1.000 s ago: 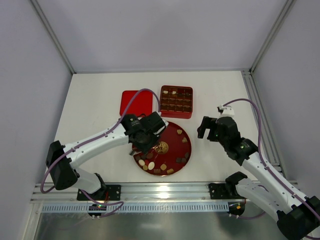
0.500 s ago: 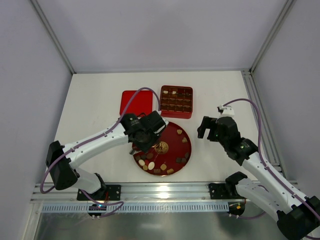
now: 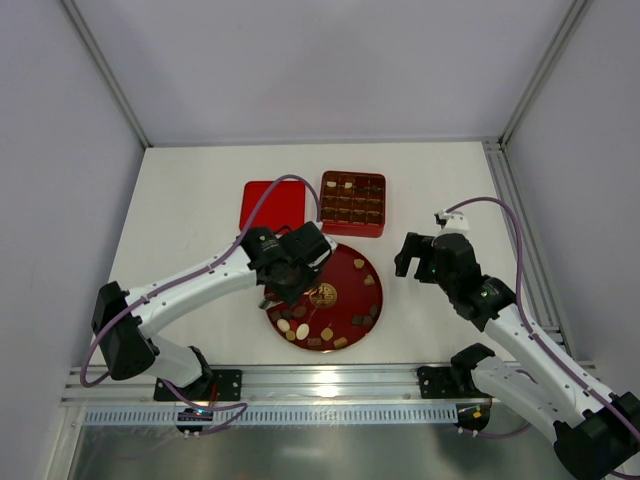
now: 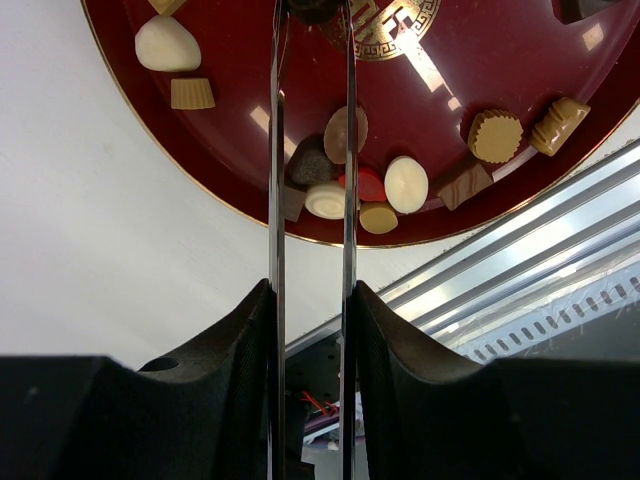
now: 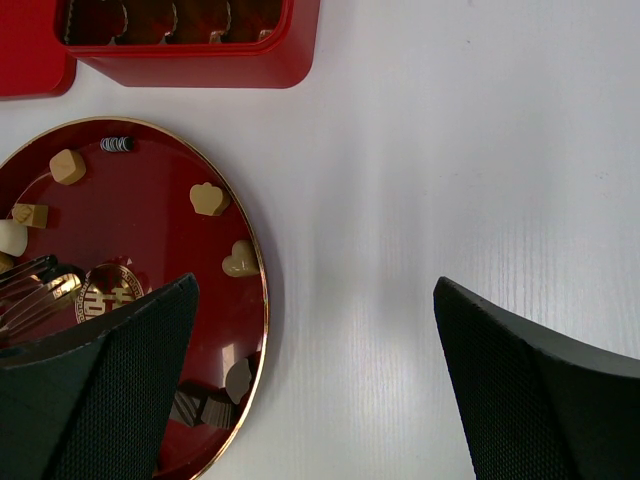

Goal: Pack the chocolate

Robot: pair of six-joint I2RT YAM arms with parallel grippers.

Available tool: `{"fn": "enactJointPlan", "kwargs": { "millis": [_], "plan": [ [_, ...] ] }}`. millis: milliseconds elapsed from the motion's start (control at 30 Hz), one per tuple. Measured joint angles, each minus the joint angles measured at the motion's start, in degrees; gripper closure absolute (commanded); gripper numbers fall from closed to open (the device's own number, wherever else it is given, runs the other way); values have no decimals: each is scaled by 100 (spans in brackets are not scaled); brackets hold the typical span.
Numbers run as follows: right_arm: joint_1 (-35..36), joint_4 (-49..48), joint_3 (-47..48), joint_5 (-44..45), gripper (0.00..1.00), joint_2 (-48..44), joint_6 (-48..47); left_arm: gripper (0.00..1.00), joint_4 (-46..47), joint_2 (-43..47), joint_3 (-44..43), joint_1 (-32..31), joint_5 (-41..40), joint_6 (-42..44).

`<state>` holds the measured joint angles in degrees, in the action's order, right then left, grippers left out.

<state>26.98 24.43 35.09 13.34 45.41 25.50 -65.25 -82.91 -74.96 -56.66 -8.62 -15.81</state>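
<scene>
As seen from above, the red plate (image 3: 342, 268) lies on the white desk (image 3: 200, 180). The chocolate (image 3: 302, 331) is spread over it, mostly along the plate's near and right rims. The left hand (image 3: 303, 291) hangs over the plate's left half, just beside the plate's gold emblem (image 3: 323, 295). The right hand (image 3: 418, 255) is off the plate's right side, clear of it, its fingers spread wide. A red box (image 3: 352, 203) stands just beyond the plate's far rim, with pieces in some compartments. A flat red lid (image 3: 262, 210) lies beyond the plate's far-left rim.

From the left wrist, two thin fingers (image 4: 276, 150) reach across the plate. Their tips are clamped on a dark chocolate piece (image 4: 314, 8) at the emblem's edge. Whether that piece touches the plate I cannot tell. White, tan and brown pieces cluster against the plate's rim under the fingers, and more sit to either side.

From the right wrist, the black fingers (image 5: 110, 390) stand far apart with nothing between them, over bare desk beside the plate's right rim. Tan and cream pieces line that rim, and dark ones sit at the plate's near edge.
</scene>
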Motion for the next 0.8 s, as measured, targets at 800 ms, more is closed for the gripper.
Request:
{"fn": "enactJointPlan", "kwargs": {
  "millis": [800],
  "plan": [
    [0, 0, 0, 2, 0, -4, 9, 68, 44, 28, -136, 197, -103, -26]
  ]
}}
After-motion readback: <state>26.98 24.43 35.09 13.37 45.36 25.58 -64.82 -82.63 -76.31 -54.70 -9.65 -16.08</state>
